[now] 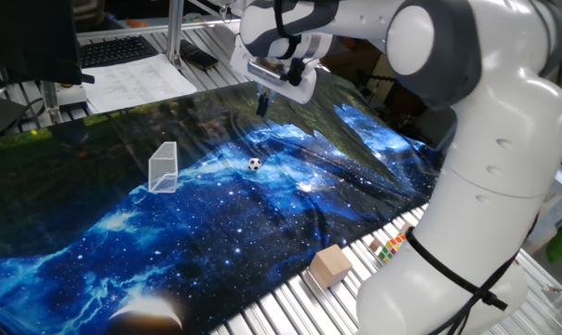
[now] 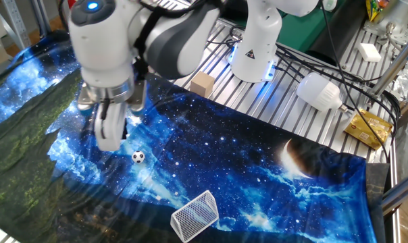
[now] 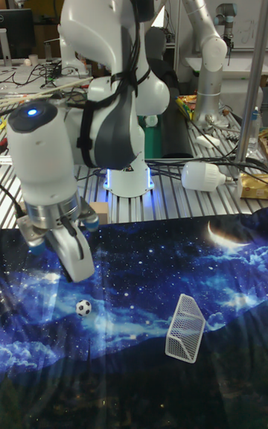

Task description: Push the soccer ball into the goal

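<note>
Pincer [image 2: 108, 138] pressed together, empty, above the cloth beside the soccer ball [image 2: 138, 157].

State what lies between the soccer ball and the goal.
Only bare galaxy-print cloth lies between the soccer ball and the goal; one fixed view shows it.

lab | second robot arm [image 3: 199, 19], monitor [image 3: 18, 30], aluminium framing [image 1: 174, 28]

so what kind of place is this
Most likely a robotics lab. A second robot arm stands behind the Franka arm, the bench is slatted aluminium, and a monitor sits amid loose cables.
</note>
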You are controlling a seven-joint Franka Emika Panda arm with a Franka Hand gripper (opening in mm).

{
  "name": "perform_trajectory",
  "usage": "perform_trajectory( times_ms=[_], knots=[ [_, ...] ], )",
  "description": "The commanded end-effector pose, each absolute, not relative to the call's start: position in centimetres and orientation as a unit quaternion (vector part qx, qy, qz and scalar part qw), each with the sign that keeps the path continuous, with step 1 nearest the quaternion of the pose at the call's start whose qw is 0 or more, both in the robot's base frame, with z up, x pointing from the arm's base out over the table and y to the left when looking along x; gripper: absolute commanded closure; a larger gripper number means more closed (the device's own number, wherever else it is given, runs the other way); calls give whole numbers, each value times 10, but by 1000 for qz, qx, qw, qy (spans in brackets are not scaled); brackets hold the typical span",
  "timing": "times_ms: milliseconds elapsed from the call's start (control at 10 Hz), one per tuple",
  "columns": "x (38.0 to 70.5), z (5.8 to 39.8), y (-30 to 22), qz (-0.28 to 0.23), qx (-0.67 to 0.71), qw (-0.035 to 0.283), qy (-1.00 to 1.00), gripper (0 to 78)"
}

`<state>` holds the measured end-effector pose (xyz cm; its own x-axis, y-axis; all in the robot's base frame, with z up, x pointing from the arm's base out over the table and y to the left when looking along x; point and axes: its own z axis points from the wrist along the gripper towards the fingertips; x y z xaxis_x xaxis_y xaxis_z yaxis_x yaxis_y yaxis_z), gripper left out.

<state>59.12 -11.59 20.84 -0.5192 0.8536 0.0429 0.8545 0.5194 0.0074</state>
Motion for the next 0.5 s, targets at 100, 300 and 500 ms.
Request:
perform_trajectory(
  times_ms=[100,300,500],
  knots=[
    [596,196,-124,-16,-497,16,-868,776],
    [597,187,-125,-13,-500,14,-866,776],
    [598,185,-129,-10,-496,11,-868,776]
  ],
)
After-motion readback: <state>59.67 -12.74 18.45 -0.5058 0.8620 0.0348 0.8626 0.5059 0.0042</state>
